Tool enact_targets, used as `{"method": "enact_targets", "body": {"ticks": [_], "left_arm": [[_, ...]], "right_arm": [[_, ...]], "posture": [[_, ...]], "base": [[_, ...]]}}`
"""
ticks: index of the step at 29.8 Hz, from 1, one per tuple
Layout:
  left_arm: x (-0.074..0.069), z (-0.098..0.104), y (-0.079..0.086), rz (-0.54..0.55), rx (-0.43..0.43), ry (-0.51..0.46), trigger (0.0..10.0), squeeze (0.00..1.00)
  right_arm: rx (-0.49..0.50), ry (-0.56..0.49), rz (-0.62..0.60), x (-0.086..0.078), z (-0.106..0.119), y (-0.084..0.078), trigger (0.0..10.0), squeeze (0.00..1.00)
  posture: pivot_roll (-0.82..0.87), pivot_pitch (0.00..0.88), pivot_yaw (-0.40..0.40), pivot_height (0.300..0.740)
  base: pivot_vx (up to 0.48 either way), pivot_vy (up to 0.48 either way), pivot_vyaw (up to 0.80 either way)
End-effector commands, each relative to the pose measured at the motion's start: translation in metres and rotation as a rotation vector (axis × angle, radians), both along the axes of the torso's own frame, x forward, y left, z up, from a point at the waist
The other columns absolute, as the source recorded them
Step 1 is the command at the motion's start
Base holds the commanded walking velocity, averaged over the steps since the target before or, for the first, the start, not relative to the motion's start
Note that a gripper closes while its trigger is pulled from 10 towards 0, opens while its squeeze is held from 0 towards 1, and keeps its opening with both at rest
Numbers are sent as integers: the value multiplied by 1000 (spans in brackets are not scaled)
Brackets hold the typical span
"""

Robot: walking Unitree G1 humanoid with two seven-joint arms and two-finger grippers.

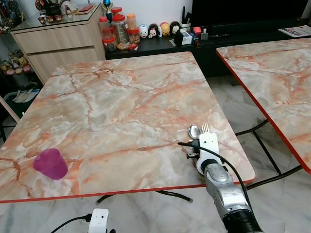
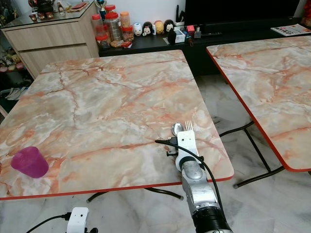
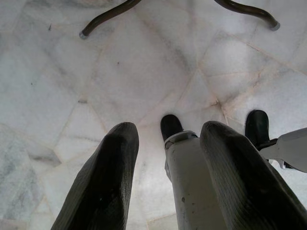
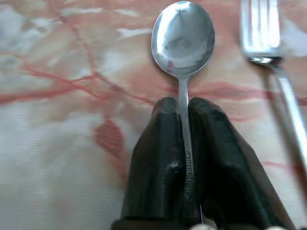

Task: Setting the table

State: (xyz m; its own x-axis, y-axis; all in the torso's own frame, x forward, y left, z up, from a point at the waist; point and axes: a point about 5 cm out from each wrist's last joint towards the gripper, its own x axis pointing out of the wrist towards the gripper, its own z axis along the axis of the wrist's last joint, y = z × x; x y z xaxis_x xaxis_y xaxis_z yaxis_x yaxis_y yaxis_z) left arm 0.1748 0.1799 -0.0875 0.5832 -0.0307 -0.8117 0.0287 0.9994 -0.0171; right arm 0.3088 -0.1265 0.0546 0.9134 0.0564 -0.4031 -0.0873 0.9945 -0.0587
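A steel spoon (image 4: 183, 43) lies on the marble table (image 1: 121, 97) near its front right edge, bowl pointing away from me. My right gripper (image 4: 183, 108) is shut on the spoon's handle, low over the tabletop. A steel fork (image 4: 268, 48) lies just right of the spoon, tines (image 1: 205, 128) pointing away; the spoon's bowl (image 1: 194, 131) shows beside them. A purple cup (image 1: 50, 164) stands at the table's front left. My left gripper (image 3: 165, 139) hangs open below the table edge, over the floor.
A second marble table (image 1: 272, 73) stands to the right across a gap of tiled floor. A wooden cabinet (image 1: 58, 43) and a dark shelf with jars (image 1: 119, 31) and figurines line the far wall. Table legs (image 3: 105, 17) cross the floor near my feet (image 3: 170, 125).
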Motion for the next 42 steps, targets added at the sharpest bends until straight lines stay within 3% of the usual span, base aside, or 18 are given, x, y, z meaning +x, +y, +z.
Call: {"method": "enact_targets", "body": {"ticks": [1, 8, 9, 10, 11, 22, 24, 25, 31, 35, 42], "left_arm": [[-3, -1, 3, 12, 7, 19, 10000, 0], [0, 0, 5, 11, 24, 3, 10000, 0], [0, 0, 5, 11, 26, 3, 10000, 0], [0, 1, 6, 11, 28, 1, 10000, 0], [1, 1, 6, 12, 31, -1, 10000, 0], [4, 3, 7, 18, 41, -20, 10000, 0], [5, 3, 5, 17, 43, -25, 10000, 0], [5, 3, 5, 14, 44, -26, 10000, 0], [6, 4, 4, 18, 43, -37, 10000, 0], [4, 2, 5, 14, 51, -26, 10000, 0], [3, 2, 5, 17, 52, -27, 10000, 0]], "right_arm": [[12, -21, 43, 4, 8, 12, 0, 0], [22, -69, 43, 8, 16, 14, 0, 0], [25, -79, 38, 8, 17, 15, 902, 0], [25, -91, 35, 9, 19, 14, 4118, 0], [56, -130, 40, 11, 26, 17, 10000, 0], [135, -311, 138, 21, 63, 34, 10000, 0], [163, -384, 166, 21, 70, 37, 10000, 0], [156, -434, 173, 21, 73, 37, 10000, 0], [133, -466, 175, 21, 76, 36, 10000, 0], [119, -596, 204, 20, 93, 35, 10000, 0], [127, -611, 205, 19, 92, 35, 10000, 0]], "posture": [[-101, 0, 66, 740], [-99, 0, 74, 740], [-99, 0, 74, 740], [-99, 0, 74, 740], [-102, 0, 77, 740], [-103, 0, 78, 740], [-105, 0, 77, 740], [-103, 0, 78, 740], [-103, 0, 78, 740], [-106, 0, 77, 740], [-105, 0, 80, 740]], "base": [[0, 0, 0], [0, 0, 0], [0, 0, 0], [0, 0, 0], [0, 0, 0], [0, 0, 0], [0, 0, 0], [0, 0, 0], [0, 0, 0], [0, -475, 0], [0, -465, 0]]}}
